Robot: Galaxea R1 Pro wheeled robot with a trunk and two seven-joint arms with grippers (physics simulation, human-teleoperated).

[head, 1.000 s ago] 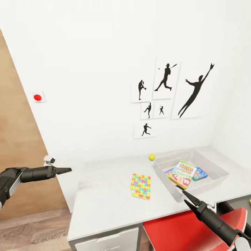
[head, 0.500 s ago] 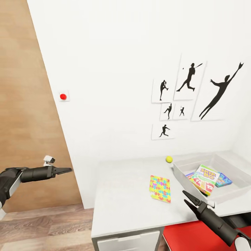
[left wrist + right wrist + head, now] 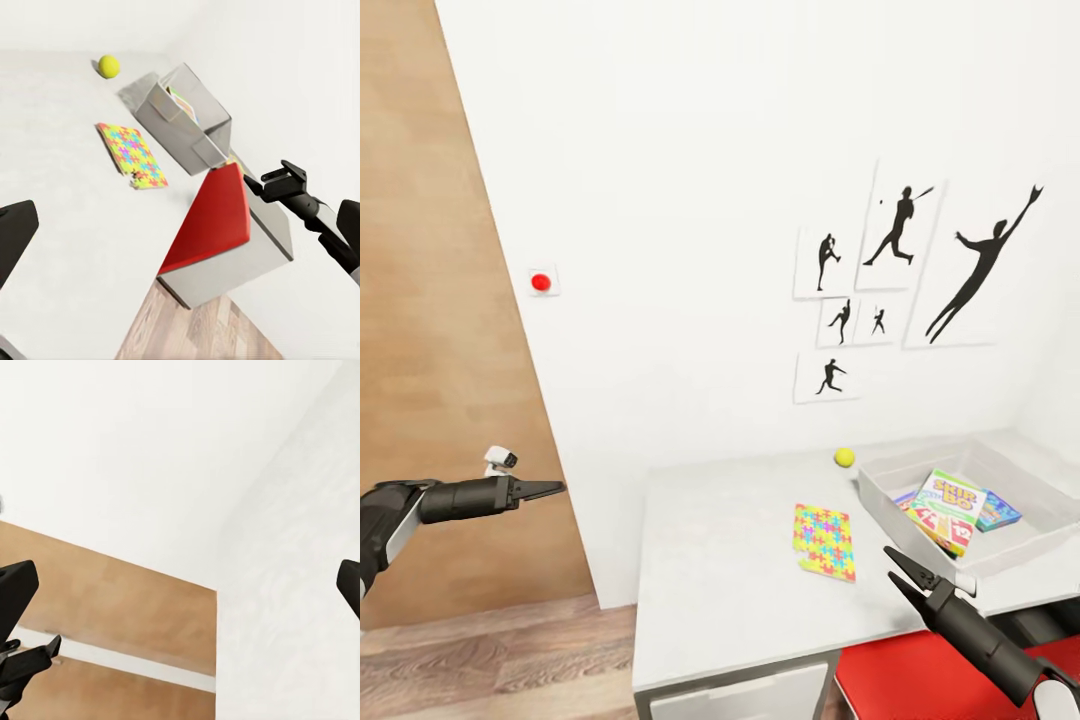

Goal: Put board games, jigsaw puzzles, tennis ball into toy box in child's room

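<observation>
Head view: board games [image 3: 950, 508] already in toy box [image 3: 1028, 538]; puzzle [image 3: 824, 541], ball [image 3: 844, 457] left on surface [image 3: 710, 580]. Right claw [image 3: 901, 573] parted, empty; next, reach for puzzle.

Table [image 3: 720, 560] front bare — toy box [image 3: 908, 521] wall blocks right.

White wall [image 3: 690, 180] – black sports silhouette pictures [image 3: 905, 275], red wall button [image 3: 541, 283], wood-plank floor [image 3: 490, 665]
</observation>
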